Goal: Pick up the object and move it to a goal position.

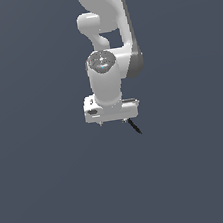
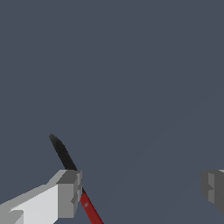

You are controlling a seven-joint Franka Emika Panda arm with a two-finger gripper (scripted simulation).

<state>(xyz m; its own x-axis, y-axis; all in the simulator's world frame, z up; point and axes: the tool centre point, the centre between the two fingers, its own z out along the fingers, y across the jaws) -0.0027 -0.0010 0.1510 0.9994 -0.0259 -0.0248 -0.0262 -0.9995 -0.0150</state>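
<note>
The object [image 2: 63,154] is a slim black stick with a red end [image 2: 89,209]. In the wrist view it runs slantwise past one grey fingertip [image 2: 69,192], which covers its middle. The other fingertip [image 2: 213,188] stands far off, so my gripper [image 2: 140,190] is open with nothing held between the fingers. In the exterior view the white gripper [image 1: 113,121] points straight down. Only the black tip of the object [image 1: 135,126] pokes out below its corner on the exterior view's right. Whether the finger touches the stick I cannot tell.
A plain dark grey-blue surface [image 1: 55,192] fills both views. The white arm [image 1: 106,28] rises above the gripper. No goal marker shows.
</note>
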